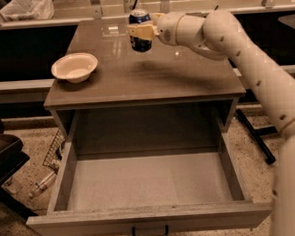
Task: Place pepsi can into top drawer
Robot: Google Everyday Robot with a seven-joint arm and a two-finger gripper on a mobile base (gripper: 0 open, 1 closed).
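The pepsi can (140,31), dark blue with a silver top, is held upright in the air above the back of the cabinet top. My gripper (143,32) is shut on it, gripping its sides, with my white arm reaching in from the right. The top drawer (65,170) stands pulled out wide open below the front of the cabinet. Its pale floor is bare and its dark handle (150,233) is at the front edge.
A cream-white bowl (75,67) sits on the left of the cabinet top (185,77). A shelf rail runs behind the cabinet. A dark stand (4,154) and a wire object on the floor are at the left. My arm fills the right side.
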